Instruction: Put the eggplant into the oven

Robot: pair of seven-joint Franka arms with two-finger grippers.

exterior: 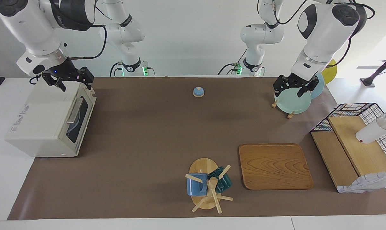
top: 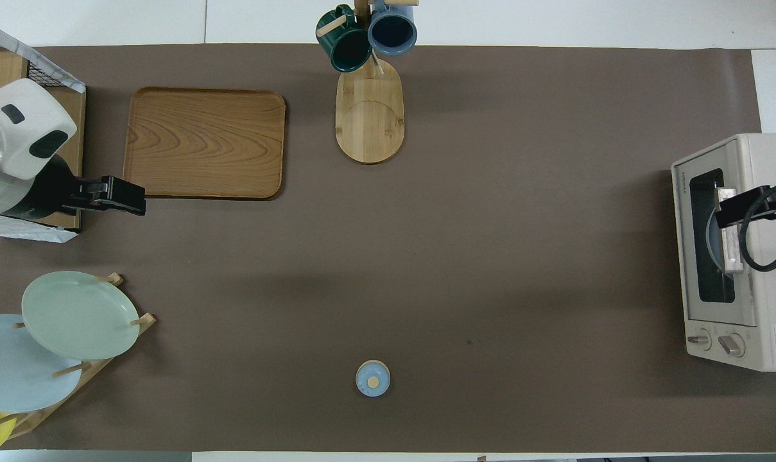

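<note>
No eggplant shows anywhere on the bench and the oven [exterior: 49, 121] has its door shut (a plate shows through the glass), so both empty, open hands, right hand [exterior: 72, 80] above the oven and left hand [exterior: 295, 87] between the wooden tray and the plate rack [exterior: 290, 102], risk reaching for the wrong thing.

Arms: you have two glossy white, rounded Franka arms with dark grey joint caps | Wrists: silver metal rings | Grippers: left gripper [exterior: 292, 88] and right gripper [exterior: 74, 81] are black, angular, two-fingered | Cables: black cords loop along each arm | Lights: green glow at both bases, small blue light on the right wrist
</note>
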